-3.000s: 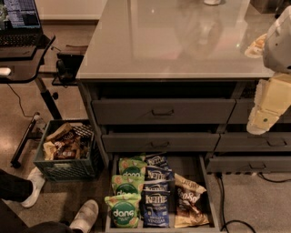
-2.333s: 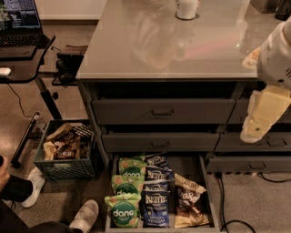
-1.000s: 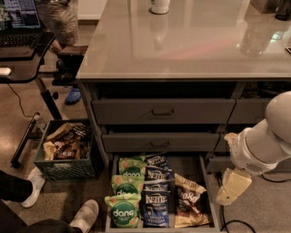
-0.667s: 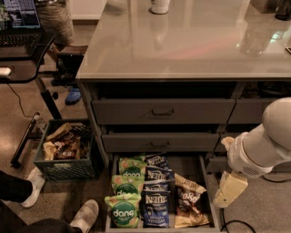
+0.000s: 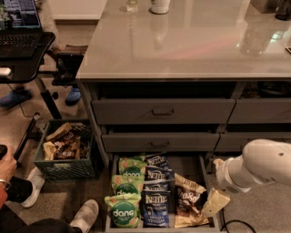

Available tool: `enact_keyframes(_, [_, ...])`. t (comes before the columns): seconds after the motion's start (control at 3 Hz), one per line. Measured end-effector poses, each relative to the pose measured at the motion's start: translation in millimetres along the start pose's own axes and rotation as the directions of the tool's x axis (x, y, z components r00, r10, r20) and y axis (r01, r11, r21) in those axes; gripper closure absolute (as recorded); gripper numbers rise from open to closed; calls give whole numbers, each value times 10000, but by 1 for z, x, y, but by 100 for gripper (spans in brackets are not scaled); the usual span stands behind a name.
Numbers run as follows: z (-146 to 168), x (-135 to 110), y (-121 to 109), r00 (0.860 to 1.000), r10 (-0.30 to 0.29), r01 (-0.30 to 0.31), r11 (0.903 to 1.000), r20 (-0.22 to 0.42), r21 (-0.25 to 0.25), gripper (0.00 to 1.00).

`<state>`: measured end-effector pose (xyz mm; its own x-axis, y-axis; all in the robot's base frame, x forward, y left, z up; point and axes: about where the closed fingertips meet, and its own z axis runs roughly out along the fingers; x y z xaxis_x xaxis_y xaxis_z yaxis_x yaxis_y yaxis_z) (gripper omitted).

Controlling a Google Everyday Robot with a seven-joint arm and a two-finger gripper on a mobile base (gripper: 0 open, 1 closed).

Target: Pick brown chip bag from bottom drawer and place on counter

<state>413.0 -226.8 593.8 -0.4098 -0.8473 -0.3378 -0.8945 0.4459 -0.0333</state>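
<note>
Tool (image 5: pixel 215 202), fully open, just at 3 o'clock of brown chip bag (image 5: pixel 187 200); probably light, crinkly, slippery; best pinched by top seam.

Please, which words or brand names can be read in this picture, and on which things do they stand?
"dang": on the green bags in the bottom drawer.
"KETTLE": on the blue bags.
White script on the brown chip bag, beside the gripper at the drawer's right edge: too blurred to read.
Text on the laptop screen: too small to read.
</note>
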Motion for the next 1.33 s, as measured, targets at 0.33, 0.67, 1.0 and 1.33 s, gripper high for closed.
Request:
enact_keyframes(0.33, [45,14,-14,9995,161,-165,9997,285,156,0])
enact_keyframes(0.67, [88,22,-30,9980,337,-345,9993,539,140,0])
enact_keyframes(1.0, [118,24,-39,9943,672,-672,9977,832,-24,0])
enact_keyframes(1.33, [118,24,-39,9943,672,-672,9977,833,-24,0])
